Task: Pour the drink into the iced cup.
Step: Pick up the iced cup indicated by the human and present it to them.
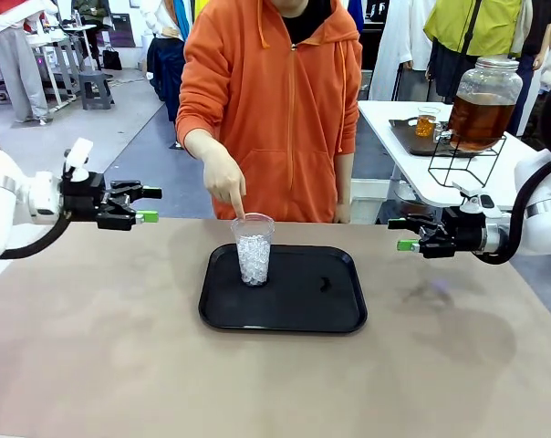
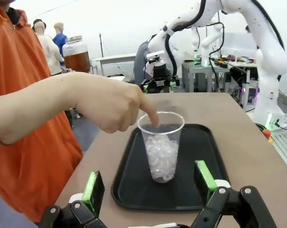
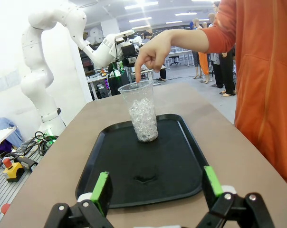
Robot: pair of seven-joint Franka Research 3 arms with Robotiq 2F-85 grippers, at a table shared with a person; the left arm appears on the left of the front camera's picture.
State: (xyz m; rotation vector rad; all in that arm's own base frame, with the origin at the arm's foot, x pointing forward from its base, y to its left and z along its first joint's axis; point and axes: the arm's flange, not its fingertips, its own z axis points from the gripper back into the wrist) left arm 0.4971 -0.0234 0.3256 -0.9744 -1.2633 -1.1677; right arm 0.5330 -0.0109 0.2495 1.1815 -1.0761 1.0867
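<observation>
left end effector (image 1: 150, 204) and right end effector (image 1: 400, 234) released, empty, flanking tray (image 1: 285, 319). iced cup (image 1: 254, 248) upright there, person's hand (image 1: 224, 182) pointing at rim; drink (image 1: 479, 120) well apart on side bench (image 1: 385, 114). best fetched first, then poured centred, slowly.

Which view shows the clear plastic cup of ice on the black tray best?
The left wrist view: the clear plastic cup of crushed ice sits close and central, rim and ice level distinct. The right wrist view shows the cup farther off; the front view shows the cup smallest.
</observation>
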